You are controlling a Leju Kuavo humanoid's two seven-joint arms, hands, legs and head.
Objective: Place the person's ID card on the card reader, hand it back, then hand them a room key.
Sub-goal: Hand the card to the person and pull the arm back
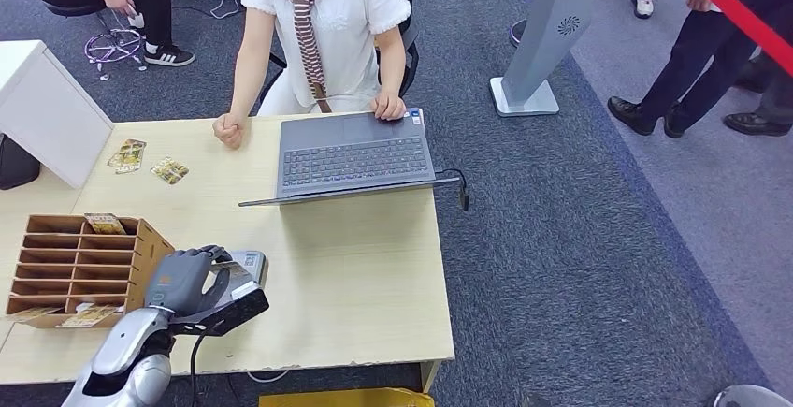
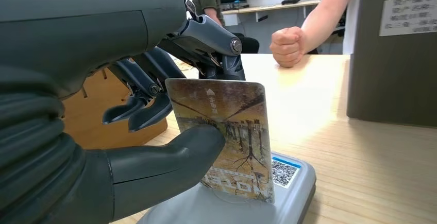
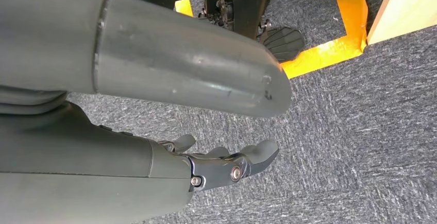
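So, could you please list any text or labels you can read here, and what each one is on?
None can be read.
Card pinched by the left hand: printed characters, too blurred.
Card reader: QR code, no legible words.
Laptop: white sticker, text too small.
Grey kiosk: round emblem, no words.

head view above table [image 1: 355,267], wrist views close
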